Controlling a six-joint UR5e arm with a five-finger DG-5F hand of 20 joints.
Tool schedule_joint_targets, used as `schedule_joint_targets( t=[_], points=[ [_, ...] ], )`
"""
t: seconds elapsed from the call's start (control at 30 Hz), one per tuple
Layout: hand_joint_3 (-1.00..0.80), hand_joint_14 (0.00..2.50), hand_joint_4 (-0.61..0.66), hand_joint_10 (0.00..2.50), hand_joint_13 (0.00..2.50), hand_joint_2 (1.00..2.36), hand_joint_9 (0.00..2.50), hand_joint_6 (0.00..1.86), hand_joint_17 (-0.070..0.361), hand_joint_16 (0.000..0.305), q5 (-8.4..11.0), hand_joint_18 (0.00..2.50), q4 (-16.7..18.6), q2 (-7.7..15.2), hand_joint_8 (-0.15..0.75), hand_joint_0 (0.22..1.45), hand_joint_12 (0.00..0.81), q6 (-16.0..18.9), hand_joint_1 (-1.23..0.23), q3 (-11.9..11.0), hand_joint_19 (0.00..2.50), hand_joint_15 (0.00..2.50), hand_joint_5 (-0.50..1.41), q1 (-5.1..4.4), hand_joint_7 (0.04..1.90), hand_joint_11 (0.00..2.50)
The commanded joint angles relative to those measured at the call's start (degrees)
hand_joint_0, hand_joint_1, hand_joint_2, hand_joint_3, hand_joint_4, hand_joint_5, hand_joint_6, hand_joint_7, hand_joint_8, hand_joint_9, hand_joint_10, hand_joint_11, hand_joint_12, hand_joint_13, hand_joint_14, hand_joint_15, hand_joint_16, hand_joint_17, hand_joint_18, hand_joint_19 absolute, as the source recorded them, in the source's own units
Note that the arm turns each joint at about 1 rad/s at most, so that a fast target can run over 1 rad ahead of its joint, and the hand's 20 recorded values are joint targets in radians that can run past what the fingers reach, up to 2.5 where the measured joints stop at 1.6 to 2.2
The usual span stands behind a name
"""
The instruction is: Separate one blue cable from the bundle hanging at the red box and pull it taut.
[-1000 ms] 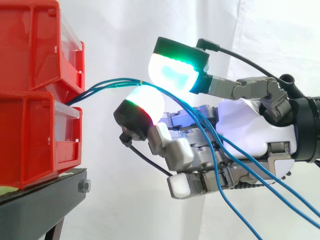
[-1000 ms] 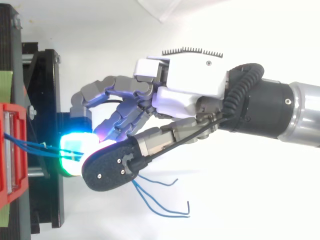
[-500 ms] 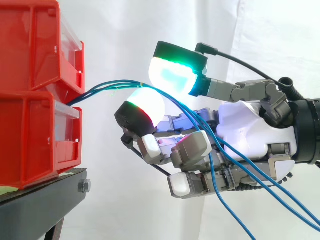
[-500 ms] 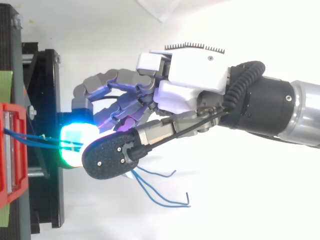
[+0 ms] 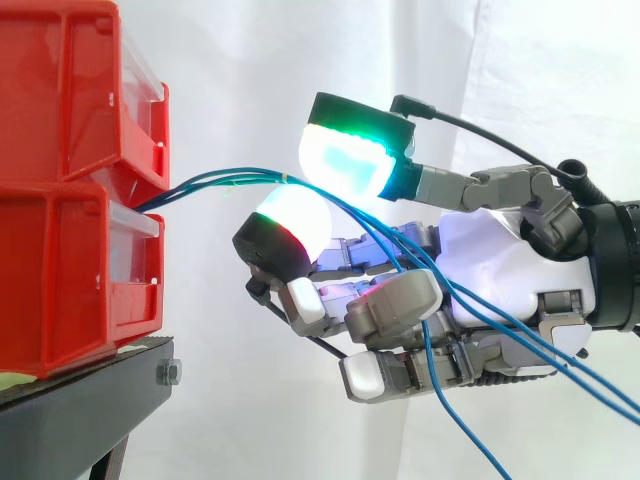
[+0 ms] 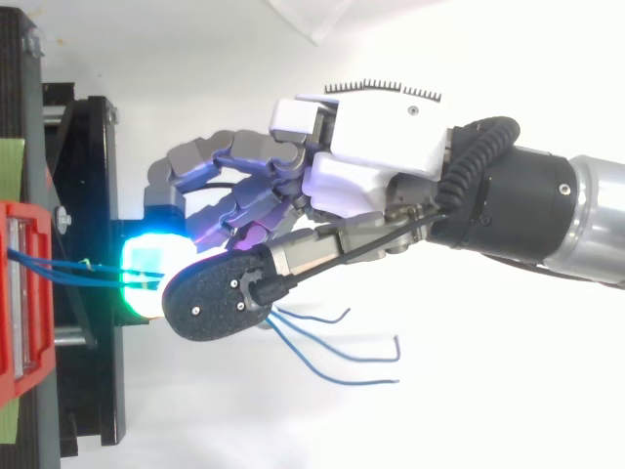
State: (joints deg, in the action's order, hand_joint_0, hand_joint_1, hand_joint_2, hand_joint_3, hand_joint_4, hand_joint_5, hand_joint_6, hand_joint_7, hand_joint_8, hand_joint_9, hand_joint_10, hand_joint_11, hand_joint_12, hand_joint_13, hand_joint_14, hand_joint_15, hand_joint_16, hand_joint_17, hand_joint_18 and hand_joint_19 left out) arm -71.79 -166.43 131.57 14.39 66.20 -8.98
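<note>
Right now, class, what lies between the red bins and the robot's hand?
In the side view, blue cables span that gap, running from the red bins to the hand.

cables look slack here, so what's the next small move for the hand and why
Probably narrow the hold of the hand's two glowing pads to just one strand. The blue cables from the red bins run together between the upper and lower pads, which are closed on them, then droop loosely past the palm, so none is taut yet.
</note>
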Motion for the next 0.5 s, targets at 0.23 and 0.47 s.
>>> schedule_joint_targets(
  t=[0.23,0.47],
  points=[
    [-0.44,0.57,0.19,0.02,1.1,1.01,0.66,0.81,0.091,0.04,0.16,0.96,-0.21,0.0,0.314,0.71,0.309,-0.24,-0.67,-0.02,0.79,1.65,-0.23,0.02,1.11,1.03],
    [-0.44,0.73,0.2,0.02,1.07,1.01,0.67,0.81,0.091,0.04,0.07,1.0,-0.73,0.0,0.314,0.7,0.313,-0.86,-0.67,-0.02,0.83,1.63,-0.23,-0.07,1.1,1.04]
  ],
)
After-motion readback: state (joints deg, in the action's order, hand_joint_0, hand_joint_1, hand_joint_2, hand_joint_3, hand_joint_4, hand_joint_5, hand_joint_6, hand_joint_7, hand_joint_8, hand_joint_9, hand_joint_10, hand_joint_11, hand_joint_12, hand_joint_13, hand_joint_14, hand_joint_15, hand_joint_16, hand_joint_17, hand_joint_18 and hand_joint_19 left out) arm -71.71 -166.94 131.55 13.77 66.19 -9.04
